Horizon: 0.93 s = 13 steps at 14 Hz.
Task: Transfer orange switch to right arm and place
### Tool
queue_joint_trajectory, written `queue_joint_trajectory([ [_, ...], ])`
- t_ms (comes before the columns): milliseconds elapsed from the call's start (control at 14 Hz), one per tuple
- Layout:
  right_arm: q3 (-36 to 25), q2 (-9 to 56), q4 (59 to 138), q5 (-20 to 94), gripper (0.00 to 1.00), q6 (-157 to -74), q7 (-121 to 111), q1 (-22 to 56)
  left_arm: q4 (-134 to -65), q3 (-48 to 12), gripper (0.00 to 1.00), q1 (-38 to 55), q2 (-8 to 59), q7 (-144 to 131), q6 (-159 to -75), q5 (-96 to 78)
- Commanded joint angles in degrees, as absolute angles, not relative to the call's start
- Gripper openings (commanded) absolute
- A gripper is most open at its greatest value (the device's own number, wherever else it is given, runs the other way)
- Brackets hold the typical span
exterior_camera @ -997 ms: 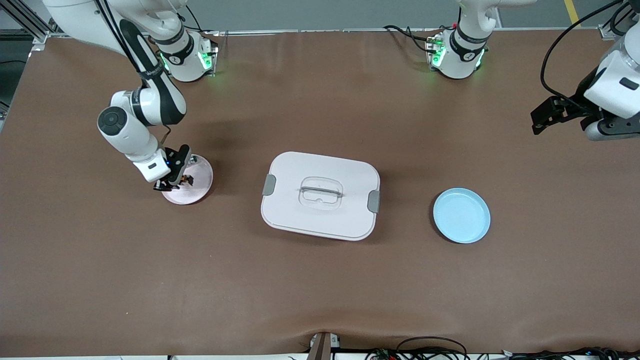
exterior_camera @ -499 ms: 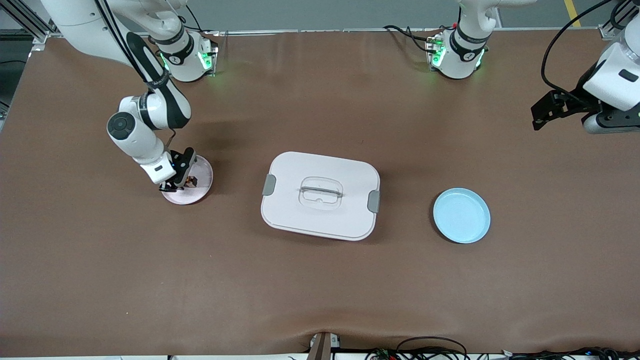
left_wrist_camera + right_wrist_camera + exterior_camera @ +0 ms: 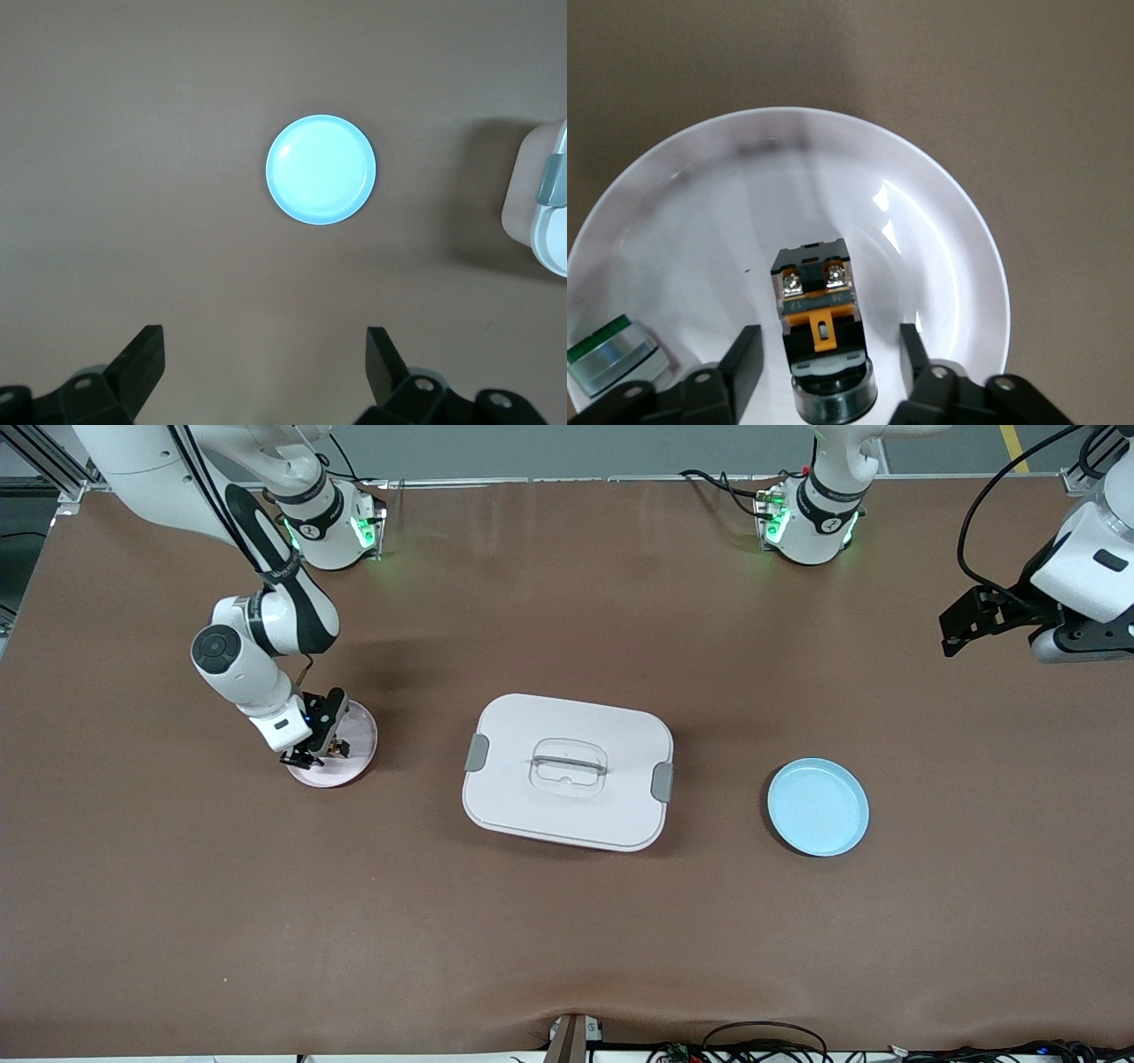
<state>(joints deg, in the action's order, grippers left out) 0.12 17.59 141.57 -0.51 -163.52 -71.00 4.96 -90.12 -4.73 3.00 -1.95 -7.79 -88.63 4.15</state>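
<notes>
The orange switch (image 3: 819, 319), a small black boxy part with an orange clip and two screws, lies on the pale pink plate (image 3: 957, 204). In the front view the switch (image 3: 333, 749) is only a dark speck on the plate (image 3: 350, 762). My right gripper (image 3: 828, 359) is low over the plate and open. Its fingers (image 3: 744, 359) stand on either side of the switch with a gap on each side. In the front view the right gripper (image 3: 310, 755) is over the plate. My left gripper (image 3: 952, 633) is open, empty and raised at the left arm's end of the table.
A silvery part with a green top (image 3: 607, 359) lies on the same plate beside the right gripper. A white lidded box (image 3: 568, 771) stands mid-table. An empty light blue plate (image 3: 818, 807) lies toward the left arm's end and also shows in the left wrist view (image 3: 321, 169).
My right gripper has shifted a little across the pink plate and now has the switch between its fingers. My left arm has stayed almost still.
</notes>
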Motion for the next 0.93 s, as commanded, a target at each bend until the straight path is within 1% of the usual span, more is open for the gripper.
queue_joint_trajectory([
  [0, 1.1, 17.1, 141.3, -1.1, 1.00, -163.3, -70.0, 3.8, -91.1, -4.5, 1.00, 3.2, -2.9, -6.4, -89.3, 3.3],
  [142, 1.1, 16.4, 141.2, -1.1, 1.00, -163.1, -69.7, 3.9, -91.1, -4.5, 1.00, 3.2, -3.0, -6.4, -89.3, 3.3],
  [285, 1.2, 15.0, 140.0, -1.1, 1.00, -158.7, -69.3, 3.8, -91.1, -4.5, 1.00, 3.2, -3.0, -6.4, -89.3, 3.3],
  [570, 1.4, 8.7, 135.9, -1.1, 1.00, -140.0, -61.1, 4.1, -91.0, -4.5, 1.00, 3.2, -3.2, -6.3, -89.3, 3.3],
  [855, 1.4, 4.2, 132.1, -1.1, 1.00, -126.3, -49.3, 4.1, -91.0, -4.5, 1.00, 3.3, -3.1, -6.4, -89.3, 3.2],
])
